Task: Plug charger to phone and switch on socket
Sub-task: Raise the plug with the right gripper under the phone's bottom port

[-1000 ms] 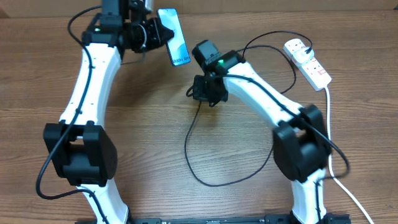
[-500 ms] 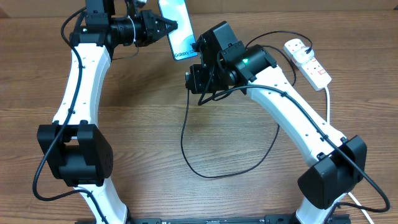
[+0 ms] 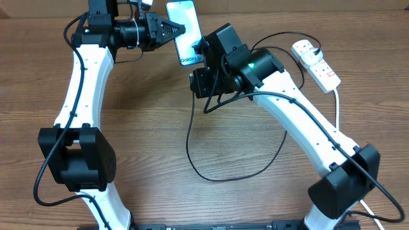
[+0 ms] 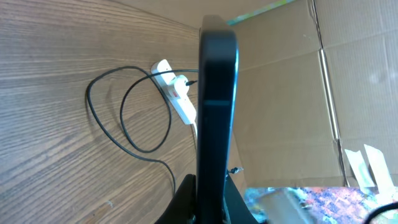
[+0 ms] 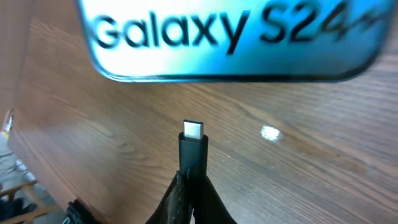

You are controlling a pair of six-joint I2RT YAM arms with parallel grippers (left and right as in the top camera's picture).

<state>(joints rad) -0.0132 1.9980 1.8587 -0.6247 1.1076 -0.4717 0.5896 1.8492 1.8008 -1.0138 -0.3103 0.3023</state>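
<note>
My left gripper (image 3: 174,29) is shut on the phone (image 3: 184,30) and holds it above the table at the back; its blue screen shows "Galaxy" text. In the left wrist view the phone (image 4: 216,106) is seen edge-on between the fingers (image 4: 214,202). My right gripper (image 3: 203,61) is shut on the charger's plug tip (image 5: 192,144), just below the phone's lower end (image 5: 230,37), with a small gap between them. The black charger cable (image 3: 192,150) loops across the table to its white wall plug in the socket (image 3: 316,62) at the back right. The socket also shows in the left wrist view (image 4: 176,98).
The socket's thick white cord (image 3: 345,176) runs down the right side of the table. A cardboard wall (image 4: 280,93) stands behind the table's back edge. The cable loop lies on the wooden table between the two arms.
Over the last second both arms lifted and came together at the back. The right gripper brought the plug tip up to the phone's lower end. The phone shifted slightly.
</note>
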